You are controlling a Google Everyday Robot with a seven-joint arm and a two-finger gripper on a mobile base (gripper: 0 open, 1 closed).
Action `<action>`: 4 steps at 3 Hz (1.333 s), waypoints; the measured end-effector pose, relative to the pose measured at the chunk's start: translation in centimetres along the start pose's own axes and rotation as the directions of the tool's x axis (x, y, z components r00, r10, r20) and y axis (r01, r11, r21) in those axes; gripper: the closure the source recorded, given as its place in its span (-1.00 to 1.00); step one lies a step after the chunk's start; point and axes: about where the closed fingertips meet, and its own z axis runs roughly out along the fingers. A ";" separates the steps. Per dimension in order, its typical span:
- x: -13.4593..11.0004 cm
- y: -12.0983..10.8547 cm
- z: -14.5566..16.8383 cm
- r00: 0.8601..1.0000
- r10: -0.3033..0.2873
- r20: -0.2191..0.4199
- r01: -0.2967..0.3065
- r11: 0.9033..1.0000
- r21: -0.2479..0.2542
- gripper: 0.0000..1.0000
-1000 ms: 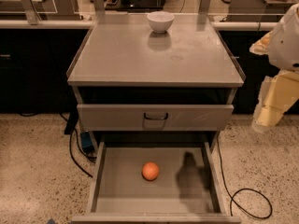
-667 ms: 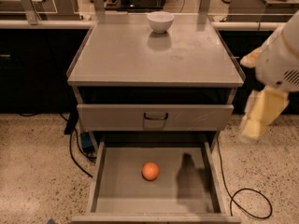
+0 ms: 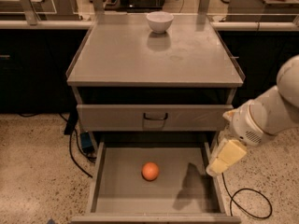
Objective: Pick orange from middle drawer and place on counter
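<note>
The middle drawer (image 3: 120, 190) stands pulled out at the foot of the cabinet, the orange (image 3: 150, 171) resting alone near the centre of its flat floor, well clear of all four low walls. The robot's pale hand (image 3: 216, 168) hangs over the drawer's right wall, above and to the right of the fruit; it is spread open. Above, the upper drawer front (image 3: 112, 117) is closed. On the table (image 3: 135, 55), a white bowl (image 3: 160, 21) sits near the far edge.
</note>
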 end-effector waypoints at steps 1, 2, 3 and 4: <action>-0.7 -1.4 0.7 0.999 0.016 0.047 -0.018 0.999 0.044 -1.00; -0.7 -1.4 0.7 0.999 0.016 0.047 -0.018 0.999 0.043 -1.00; -0.2 -1.3 2.4 0.998 0.028 0.053 -0.029 0.999 0.030 -1.00; -1.2 -4.1 14.1 0.992 0.072 0.104 -0.078 0.996 0.048 -1.00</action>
